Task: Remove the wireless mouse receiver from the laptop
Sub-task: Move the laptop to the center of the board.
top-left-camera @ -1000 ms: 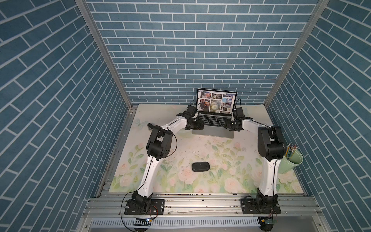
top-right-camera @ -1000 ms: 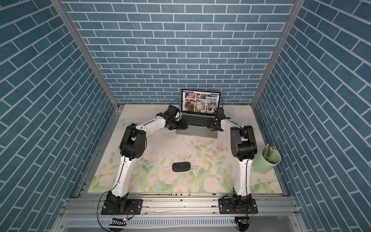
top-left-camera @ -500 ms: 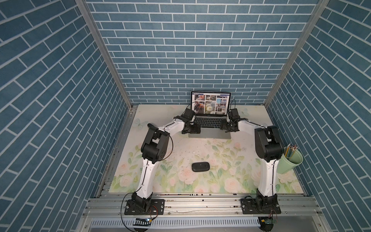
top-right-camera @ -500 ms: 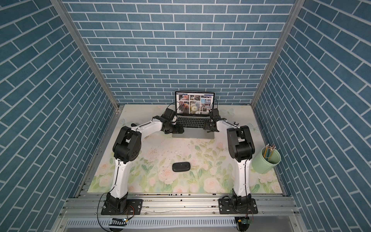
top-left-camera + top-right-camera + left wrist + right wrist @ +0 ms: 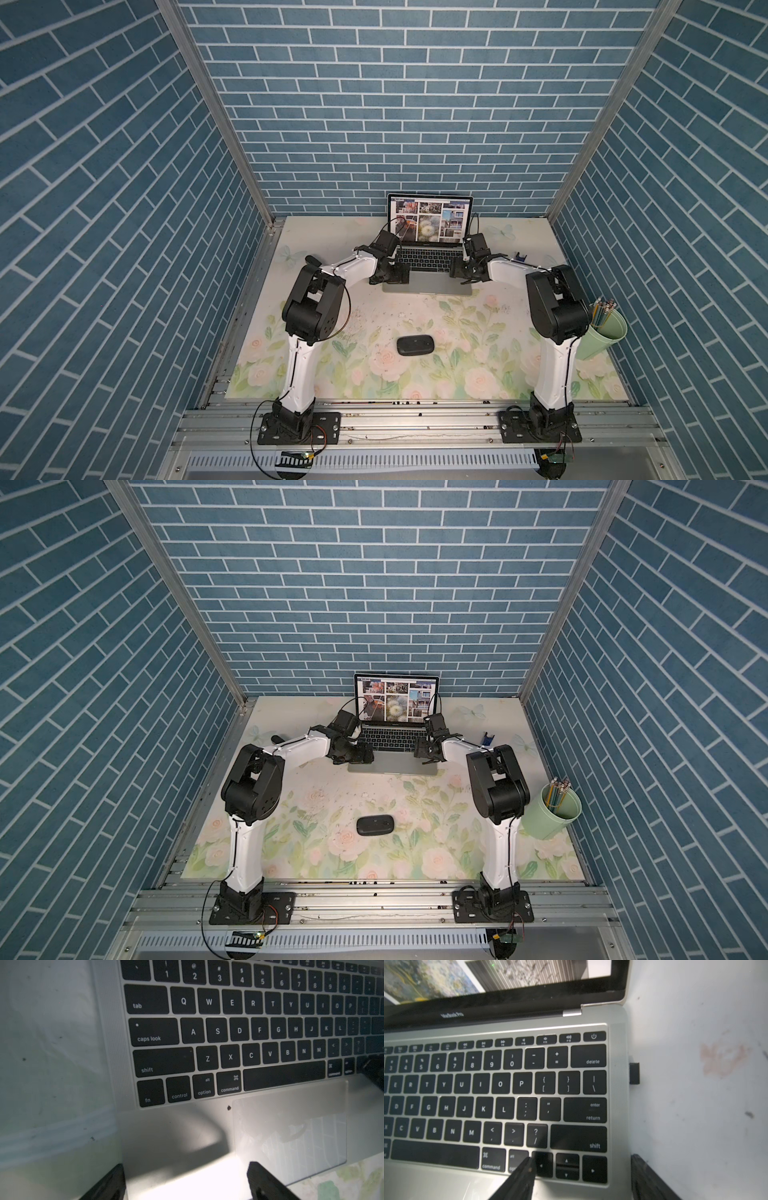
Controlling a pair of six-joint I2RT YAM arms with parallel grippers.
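The floral surface [image 5: 374, 332] carries everything, and the open MacBook Pro laptop [image 5: 428, 286] stands at its far end with the screen lit and facing me. Both my arms reach out to it, one at each side of its base.

My left hand [image 5: 187, 1176] has its fingers wide apart and clamps nothing. One finger hangs off the laptop's left edge over the surface, the other over the palm rest by the trackpad. My right hand [image 5: 581, 1163] is also apart and empty. One finger lies over the keys near the left arrow, the other just outside the laptop's right edge.

The black computer mouse [image 5: 415, 345] lies alone nearer my bases, well apart from both hands.

The wireless mouse receiver [image 5: 634, 1073] is the smallest thing here. It is a black stub seated in the laptop's right edge, level with the delete and backslash keys, farther back along that edge than my right fingers.

So I judge that none of the task is done yet. My right hand has to move back along the edge, close on the stub and pull it straight out sideways. My left hand may have to steady the laptop.
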